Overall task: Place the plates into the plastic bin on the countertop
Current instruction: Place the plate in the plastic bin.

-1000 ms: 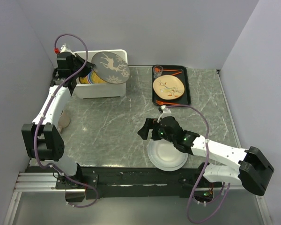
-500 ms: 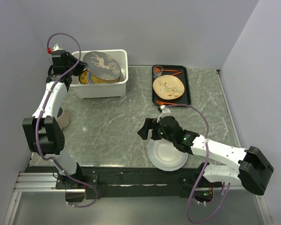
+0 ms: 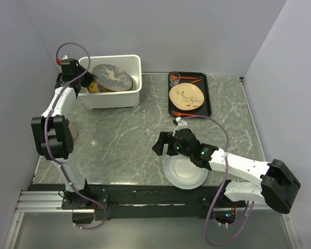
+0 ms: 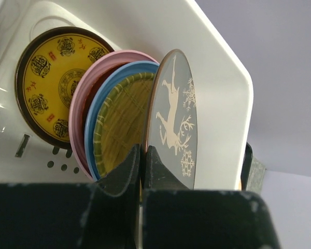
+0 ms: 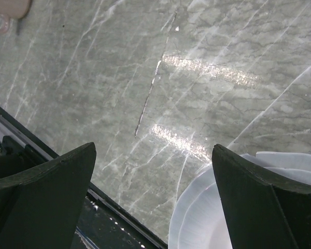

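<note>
My left gripper [image 3: 91, 80] is shut on the rim of the dark plate with a white deer [image 3: 113, 77], holding it over the plates inside the white plastic bin [image 3: 114, 98]. In the left wrist view the deer plate [image 4: 173, 119] stands on edge beside a green-rimmed plate [image 4: 122, 122], a blue plate [image 4: 106, 96], a pink plate [image 4: 85, 91] and a gold-patterned brown plate [image 4: 49, 72] against the bin wall [image 4: 212, 67]. My right gripper [image 3: 159, 143] is open above the countertop [image 3: 119, 135], just left of a white plate [image 3: 185, 174], which also shows in the right wrist view [image 5: 223, 212].
A flat black tray [image 3: 206, 98] at the back right holds a peach flower-painted plate [image 3: 186, 96] and orange cutlery [image 3: 189, 81]. A beige cup [image 3: 70, 132] stands at the left edge. The table's black front rail [image 5: 52, 176] lies in front of my right gripper.
My left gripper has carried the deer plate left and down into the bin, from tilted above its rim to lying over the stacked plates. The right arm has barely moved.
</note>
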Robot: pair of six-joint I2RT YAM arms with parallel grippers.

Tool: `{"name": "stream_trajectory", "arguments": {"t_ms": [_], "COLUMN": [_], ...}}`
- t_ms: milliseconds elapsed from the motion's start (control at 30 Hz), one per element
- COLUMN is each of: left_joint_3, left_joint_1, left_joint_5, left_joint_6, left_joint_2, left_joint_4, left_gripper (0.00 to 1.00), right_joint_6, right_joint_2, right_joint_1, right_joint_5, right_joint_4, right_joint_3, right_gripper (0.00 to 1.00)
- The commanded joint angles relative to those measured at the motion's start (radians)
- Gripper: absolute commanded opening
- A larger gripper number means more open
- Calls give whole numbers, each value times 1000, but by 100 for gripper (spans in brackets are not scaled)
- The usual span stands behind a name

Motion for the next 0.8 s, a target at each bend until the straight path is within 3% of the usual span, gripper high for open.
{"name": "stream_trajectory", "arguments": {"t_ms": [0, 300, 633, 767], "left_joint_3": [93, 99, 38, 56], "left_joint_1": [5, 6, 9, 11], "left_joint_5": [71, 93, 33, -24], "left_joint_6": [-30, -18, -1, 8], "left_joint_2": [-9, 39, 14, 19], "left_joint_4": [126, 117, 99, 36], "left_gripper": [1, 3, 31, 37], "right_joint_6": [-8, -10, 3, 24], "right_joint_2": [14, 19, -2, -44], "right_joint_1": [2, 1, 1, 1], "right_joint_5": [-2, -6, 0, 21], "right_joint_4": [19, 19, 3, -12], "right_joint_3": [49, 44, 29, 5], "right_gripper": [100, 100, 100, 100]}}
